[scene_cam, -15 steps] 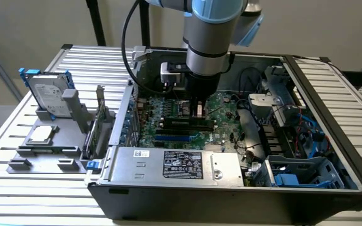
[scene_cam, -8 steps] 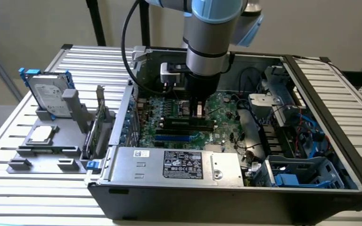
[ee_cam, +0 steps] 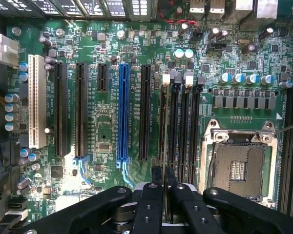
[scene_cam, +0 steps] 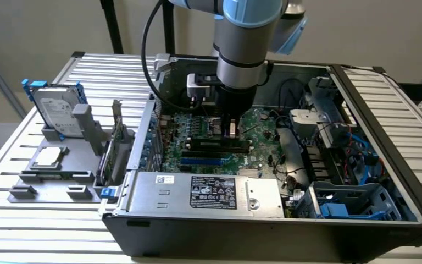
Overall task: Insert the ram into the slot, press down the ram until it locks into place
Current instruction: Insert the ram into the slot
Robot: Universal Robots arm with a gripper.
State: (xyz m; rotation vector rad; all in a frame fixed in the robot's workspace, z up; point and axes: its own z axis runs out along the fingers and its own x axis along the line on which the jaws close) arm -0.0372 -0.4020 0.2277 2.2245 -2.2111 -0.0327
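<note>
Inside an open computer case set on a slatted metal counter, a robot arm reaches straight down over the green motherboard. Its black jaws are drawn close together and pinch the ram by its flat faces. The stick therefore stands on edge and shows in the wrist view as a thin line running away from the jaws.

The ram lies along the slot, the black memory socket closest to the expansion sockets in a bank of four alike. This bank sits between the long blue socket and the empty processor socket. Held upright and parallel to the socket, the stick appears lined up so that its lower edge meets the narrow channel squarely and not at a slant. The white end clips at the far end of the bank are in view. Whether the ram is hovering just above the slot, resting in it or already locked cannot be told.

In the exterior view the jaws hang low over the memory sockets, behind the silver power supply. A hard drive stands in a grey holder on the counter outside the case, at the exterior view's left, well apart from the work.
</note>
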